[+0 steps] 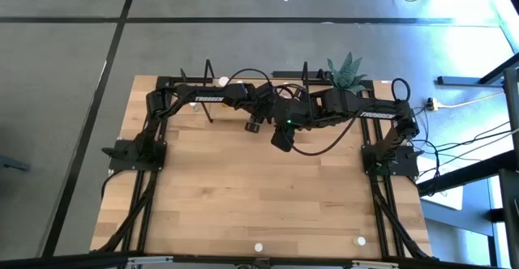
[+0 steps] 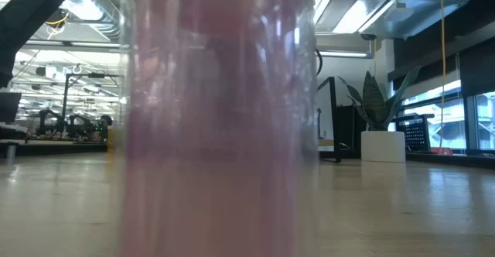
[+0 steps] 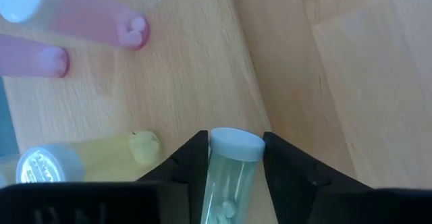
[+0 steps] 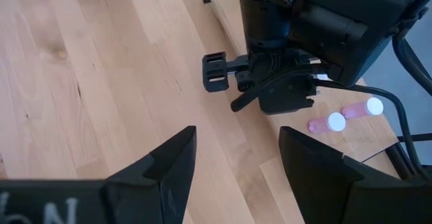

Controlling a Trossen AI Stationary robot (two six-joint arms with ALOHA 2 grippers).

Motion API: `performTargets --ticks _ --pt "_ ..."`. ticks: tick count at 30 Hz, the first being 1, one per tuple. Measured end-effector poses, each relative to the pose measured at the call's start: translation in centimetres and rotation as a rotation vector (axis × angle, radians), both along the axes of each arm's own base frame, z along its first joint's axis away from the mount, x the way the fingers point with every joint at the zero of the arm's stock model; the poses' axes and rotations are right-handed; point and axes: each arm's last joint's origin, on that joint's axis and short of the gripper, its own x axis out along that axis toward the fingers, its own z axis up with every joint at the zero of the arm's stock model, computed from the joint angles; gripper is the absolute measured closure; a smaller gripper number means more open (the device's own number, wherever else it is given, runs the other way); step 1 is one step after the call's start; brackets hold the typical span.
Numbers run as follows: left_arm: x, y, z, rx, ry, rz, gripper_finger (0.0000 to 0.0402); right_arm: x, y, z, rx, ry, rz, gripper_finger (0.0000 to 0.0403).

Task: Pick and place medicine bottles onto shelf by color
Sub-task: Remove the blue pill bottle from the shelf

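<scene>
A green medicine bottle (image 3: 233, 183) with a white cap sits between the fingers of my left gripper (image 3: 235, 158), which is shut on it just in front of the shelf (image 4: 361, 140). That gripper shows at the table's far middle in the high view (image 1: 253, 125). Two pink bottles (image 3: 101, 23) (image 3: 30, 57) and a yellowish one (image 3: 111, 158) stand on the board beside it. The pink pair also shows in the right wrist view (image 4: 336, 121). My right gripper (image 4: 236, 163) hangs open above the table, right of the left one, and holds nothing. My left gripper pinches the green bottle between its two fingers, which meet the sides of its white cap (image 3: 236, 145). The fingers slant steeply down and lie along the bottle, cap end at their tips. Whether the bottle rests on the wood, I cannot tell.
A pink bottle (image 2: 220, 118) stands right before the low camera and blocks most of that view. White-capped bottles stand near the front edge (image 1: 259, 247) (image 1: 361, 241) and one at the back (image 1: 222, 81). A potted plant (image 1: 347, 70) stands at the far right.
</scene>
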Motion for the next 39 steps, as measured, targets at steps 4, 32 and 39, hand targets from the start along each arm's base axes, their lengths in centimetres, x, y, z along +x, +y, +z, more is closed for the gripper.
performTargets --ticks 4,32,39 --pt "-0.1 0.0 0.0 -0.022 -0.006 0.038 0.0292 0.0 0.0 0.0 0.006 -0.004 -0.010 0.0189" --pt "-4.7 -3.7 6.3 -0.281 -0.150 0.323 0.0295 0.6 0.0 0.4 0.012 -0.077 -0.009 0.0189" --pt "-7.4 -5.3 7.1 -0.318 -0.306 0.410 0.0295 0.6 0.0 0.4 0.012 -0.083 -0.009 0.0189"
